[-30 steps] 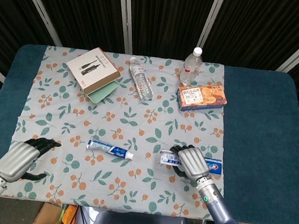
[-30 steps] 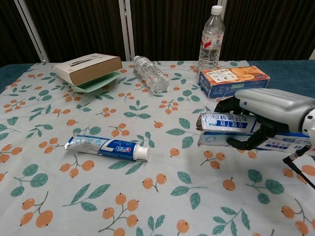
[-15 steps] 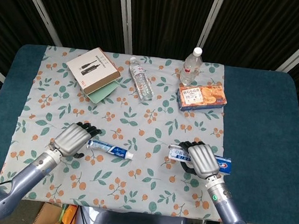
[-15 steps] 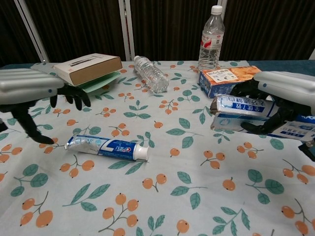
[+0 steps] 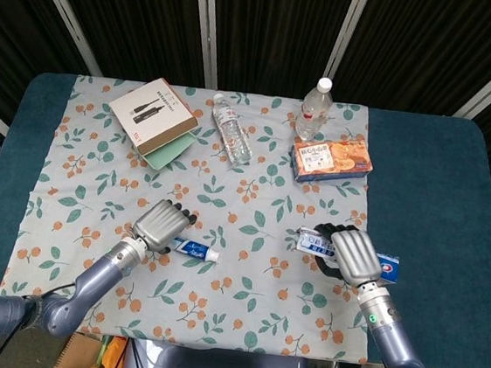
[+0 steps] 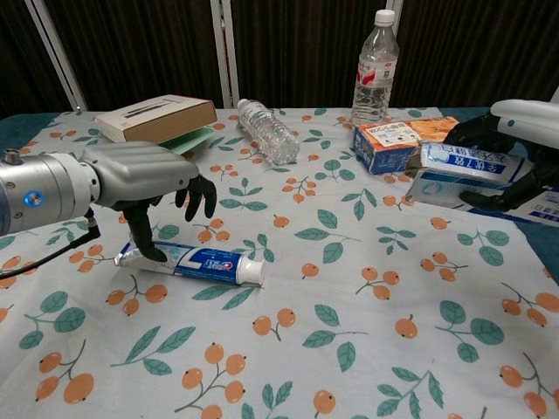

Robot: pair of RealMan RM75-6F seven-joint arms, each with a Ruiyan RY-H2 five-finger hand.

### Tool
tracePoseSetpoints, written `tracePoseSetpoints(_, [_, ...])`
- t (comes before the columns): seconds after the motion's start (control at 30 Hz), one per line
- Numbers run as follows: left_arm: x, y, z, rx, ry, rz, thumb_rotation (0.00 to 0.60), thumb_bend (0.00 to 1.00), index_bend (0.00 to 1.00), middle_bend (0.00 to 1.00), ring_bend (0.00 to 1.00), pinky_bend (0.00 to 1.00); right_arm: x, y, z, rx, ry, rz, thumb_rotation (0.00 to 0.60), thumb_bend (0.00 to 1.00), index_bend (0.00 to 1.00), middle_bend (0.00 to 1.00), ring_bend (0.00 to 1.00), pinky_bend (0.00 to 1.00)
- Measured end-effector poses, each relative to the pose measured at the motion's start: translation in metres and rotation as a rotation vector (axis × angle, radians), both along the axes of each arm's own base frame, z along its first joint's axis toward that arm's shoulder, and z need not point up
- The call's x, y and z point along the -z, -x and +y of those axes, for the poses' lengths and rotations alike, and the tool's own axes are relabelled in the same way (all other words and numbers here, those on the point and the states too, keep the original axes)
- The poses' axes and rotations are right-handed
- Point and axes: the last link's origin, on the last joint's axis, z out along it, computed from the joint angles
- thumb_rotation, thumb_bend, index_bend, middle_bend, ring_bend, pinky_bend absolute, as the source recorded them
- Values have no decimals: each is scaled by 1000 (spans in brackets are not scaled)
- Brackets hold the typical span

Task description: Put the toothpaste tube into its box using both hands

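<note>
Head view: my left hand (image 5: 160, 225) sits over the crimped end of the tube (image 5: 193, 249), which lies flat on the cloth (image 5: 253, 194) near the front edge; I can't tell from here whether it grips. My right hand (image 5: 349, 256) grasps the box (image 5: 317, 241), open end pointing toward the tube, well apart from it. Behind: lying bottle (image 5: 233, 130), upright bottle (image 5: 314, 109), cracker box (image 5: 331, 159), brown box (image 5: 153, 112). Blue worktop (image 5: 437, 195) either side.

Chest view: left fingers (image 6: 142, 238) spread, thumb tip touching the tube (image 6: 194, 261), nothing grasped. Right hand (image 6: 515, 144) holds the box (image 6: 461, 166) lifted off the cloth, just in front of the cracker box (image 6: 410, 140).
</note>
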Motion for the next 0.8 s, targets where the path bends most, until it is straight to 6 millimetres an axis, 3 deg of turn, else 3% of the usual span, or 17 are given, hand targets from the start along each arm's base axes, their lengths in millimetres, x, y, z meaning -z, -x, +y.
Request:
tracePoseSetpoints(0.53, [14, 12, -4, -23, 20, 61, 600, 144, 364, 455, 397, 470, -4, 11, 2, 11, 14, -10, 600, 398, 443, 523, 455, 405])
tracePoseSetpoints(0.67, [22, 14, -5, -20, 30, 74, 600, 282, 436, 538, 472, 547, -5, 13, 1, 11, 16, -8, 600, 398, 443, 523, 456, 405])
tracePoseSetpoints(0.8, [28, 16, -7, -14, 36, 82, 600, 450, 595, 701, 618, 663, -7, 14, 0, 17, 23, -13, 600, 398, 443, 523, 456, 405])
